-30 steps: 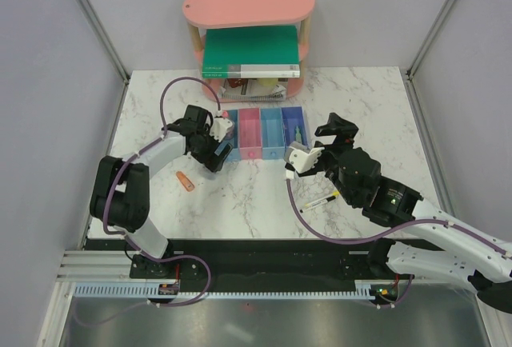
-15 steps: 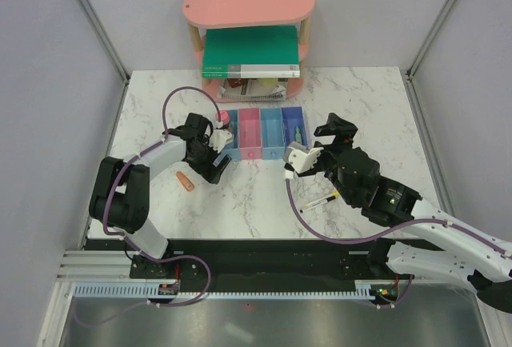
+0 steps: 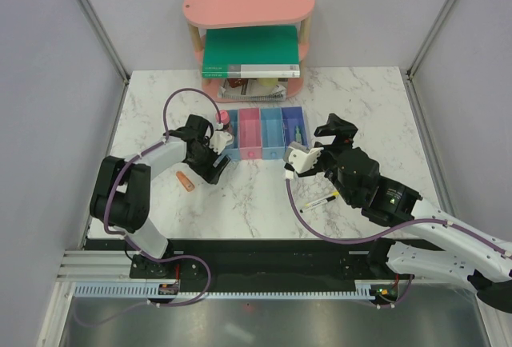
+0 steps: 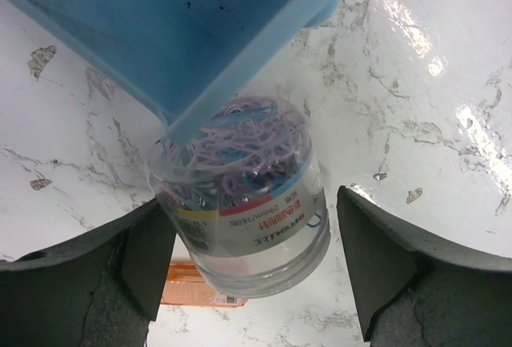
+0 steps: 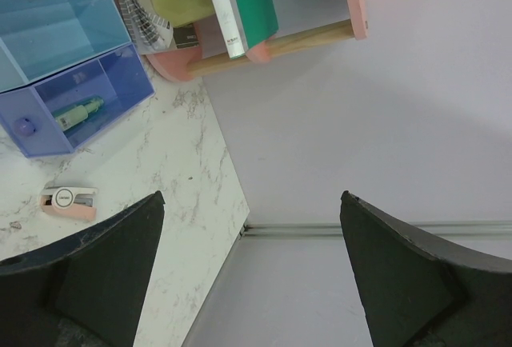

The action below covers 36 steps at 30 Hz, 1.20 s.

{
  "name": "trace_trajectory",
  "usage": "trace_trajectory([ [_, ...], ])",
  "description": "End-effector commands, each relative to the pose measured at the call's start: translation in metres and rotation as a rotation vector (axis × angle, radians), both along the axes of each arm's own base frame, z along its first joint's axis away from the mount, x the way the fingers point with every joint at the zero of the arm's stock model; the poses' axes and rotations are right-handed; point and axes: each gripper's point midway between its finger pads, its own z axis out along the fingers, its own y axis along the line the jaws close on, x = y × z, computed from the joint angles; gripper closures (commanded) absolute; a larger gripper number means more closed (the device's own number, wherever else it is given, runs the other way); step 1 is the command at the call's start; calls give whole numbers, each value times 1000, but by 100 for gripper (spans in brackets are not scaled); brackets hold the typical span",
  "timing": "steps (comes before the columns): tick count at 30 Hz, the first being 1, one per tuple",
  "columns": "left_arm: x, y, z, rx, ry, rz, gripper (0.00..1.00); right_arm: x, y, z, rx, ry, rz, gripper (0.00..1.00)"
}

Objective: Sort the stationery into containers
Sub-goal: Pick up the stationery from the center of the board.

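My left gripper (image 4: 252, 227) is open around a clear round tub of coloured paper clips (image 4: 248, 203). The tub leans against the leftmost blue bin (image 4: 160, 27), with a gap at the right finger. An orange piece (image 4: 192, 295) lies on the table beneath it and also shows in the top view (image 3: 186, 181). In the top view the left gripper (image 3: 216, 151) sits at the left end of the row of bins (image 3: 250, 135). My right gripper (image 5: 252, 203) is open and empty above the table. A green piece (image 5: 80, 112) lies in the purple-blue bin (image 5: 48, 135). A pale pink piece (image 5: 69, 201) and a yellow-and-black pen (image 3: 320, 201) lie on the table.
A pink oval two-tier shelf (image 3: 248, 3) stands behind the bins, with a large green book (image 3: 250, 47) and notebooks on it. Grey walls close in the marble table (image 3: 360, 99) on three sides.
My left gripper has moved slightly toward the near side. The right arm has not moved.
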Motion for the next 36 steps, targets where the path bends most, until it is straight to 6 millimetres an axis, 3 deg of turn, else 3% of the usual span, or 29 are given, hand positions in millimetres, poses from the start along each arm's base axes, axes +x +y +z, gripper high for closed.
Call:
trace_trajectory([
  [1, 14, -2, -1, 12, -37, -24, 15, -1, -3, 9, 44, -11, -5, 2],
  [3, 18, -2, -1, 15, -42, -25, 18, -1, -3, 9, 45, -12, -7, 2],
  [7, 20, -1, -3, 23, -40, -23, 39, -1, -3, 8, 45, -10, -6, 2],
  [10, 20, -1, -6, 25, -34, -21, 49, -2, -4, 6, 46, -7, -6, 2],
  [16, 18, 0, -1, 29, -50, -44, 55, -3, -5, 2, 40, 1, -5, 2],
  [19, 14, -3, 15, 4, -81, -88, 57, -3, -4, 0, 43, 12, 0, 2],
  [23, 5, -10, 51, -62, -172, -154, 58, -5, 1, -5, 65, 53, 21, 2],
  [30, -6, -18, 107, -116, -340, -226, 63, -17, 18, -16, 194, 251, 85, 2],
  [32, -11, -19, 128, -120, -401, -249, 64, -22, 25, -12, 274, 332, 96, 2],
  [33, -14, -18, 135, -114, -419, -259, 65, -22, 27, 1, 320, 344, 106, 2],
  [35, -24, -17, 157, -103, -488, -308, 66, -30, 40, -3, 365, 450, 142, 2],
  [36, -27, -17, 165, -96, -518, -325, 66, -31, 43, 12, 408, 459, 157, 2],
])
